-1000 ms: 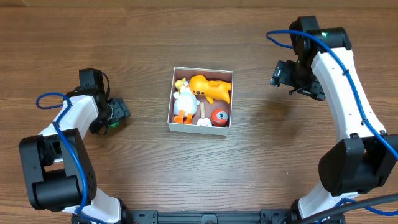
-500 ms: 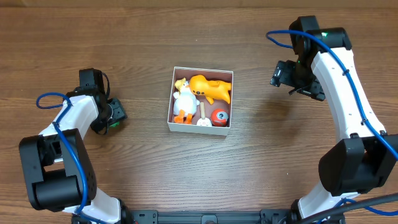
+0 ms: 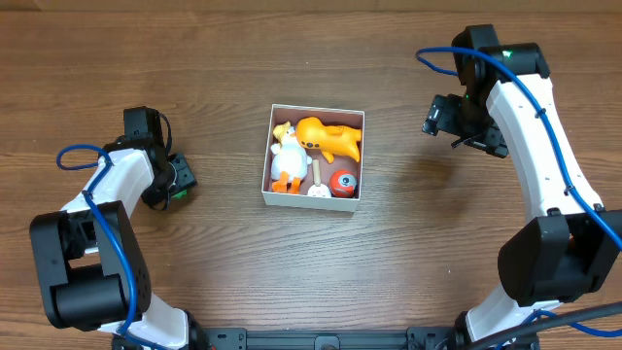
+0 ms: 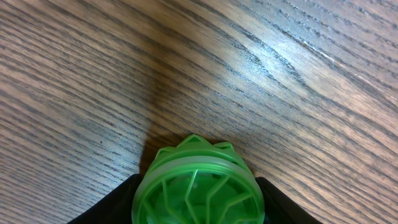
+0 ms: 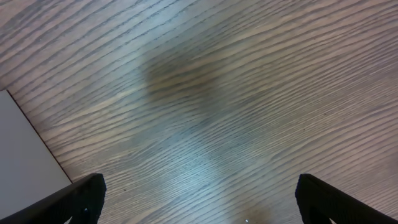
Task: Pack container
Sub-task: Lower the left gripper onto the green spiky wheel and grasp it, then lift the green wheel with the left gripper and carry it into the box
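The container (image 3: 313, 201), a square white-walled box, sits mid-table and holds an orange toy (image 3: 330, 138), a white duck (image 3: 289, 156) and a red ball (image 3: 342, 182). Well to its left, my left gripper (image 3: 180, 178) is low on the table. In the left wrist view a round green ribbed toy (image 4: 198, 186) fills the gap, and both black fingers (image 4: 118, 205) press against its sides. My right gripper (image 3: 442, 117) hovers right of the container, open with nothing between its fingers (image 5: 81, 196), only bare wood. A corner of the container's white wall (image 5: 25, 155) shows at the left of the right wrist view.
The wooden table (image 3: 311, 282) stretches around the box on all sides. Blue cables run along both arms. No other loose objects show on the wood.
The left gripper's jaws have drawn in around the green toy. The right arm and the container have not moved.
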Tool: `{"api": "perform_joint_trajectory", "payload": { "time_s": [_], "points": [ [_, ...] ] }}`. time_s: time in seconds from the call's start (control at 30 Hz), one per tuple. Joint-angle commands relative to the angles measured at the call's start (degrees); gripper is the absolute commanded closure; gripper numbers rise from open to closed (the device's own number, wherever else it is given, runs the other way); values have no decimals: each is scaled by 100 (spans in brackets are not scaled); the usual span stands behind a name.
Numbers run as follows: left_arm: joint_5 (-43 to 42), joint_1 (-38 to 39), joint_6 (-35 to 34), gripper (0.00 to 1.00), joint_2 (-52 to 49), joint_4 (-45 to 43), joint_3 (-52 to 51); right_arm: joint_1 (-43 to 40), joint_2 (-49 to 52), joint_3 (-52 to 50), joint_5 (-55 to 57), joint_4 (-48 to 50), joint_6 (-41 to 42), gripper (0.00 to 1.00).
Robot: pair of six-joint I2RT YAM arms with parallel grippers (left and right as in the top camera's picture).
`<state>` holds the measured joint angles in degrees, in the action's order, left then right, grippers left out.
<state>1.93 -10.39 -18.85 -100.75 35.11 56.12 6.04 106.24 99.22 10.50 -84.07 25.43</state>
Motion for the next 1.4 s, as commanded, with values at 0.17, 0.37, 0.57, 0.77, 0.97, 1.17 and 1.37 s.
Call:
{"api": "perform_joint_trajectory", "payload": {
  "time_s": [0.17,0.37,0.57,0.77,0.97,1.17,1.37],
  "points": [
    [-7,-9,42,50,-44,315,391,-2,-210,114,42,-2,-13,0],
    [-7,-7,-55,51,-44,728,813,-2,-210,114,42,-2,-11,0],
    [-7,72,-216,51,-37,1126,1224,-2,-210,114,42,-2,-13,0],
    [-7,448,-190,48,-33,1421,1755,-2,-210,114,42,-2,-13,0],
    [-4,1158,-127,48,-33,1547,2288,-2,-210,114,42,-2,-13,0],
    [-7,2096,-129,50,-33,1714,2981,-2,-210,114,42,-4,-13,0],
    [-48,3182,-201,50,-33,1871,3622,-2,-210,114,42,-2,-13,0]
  ]
}}
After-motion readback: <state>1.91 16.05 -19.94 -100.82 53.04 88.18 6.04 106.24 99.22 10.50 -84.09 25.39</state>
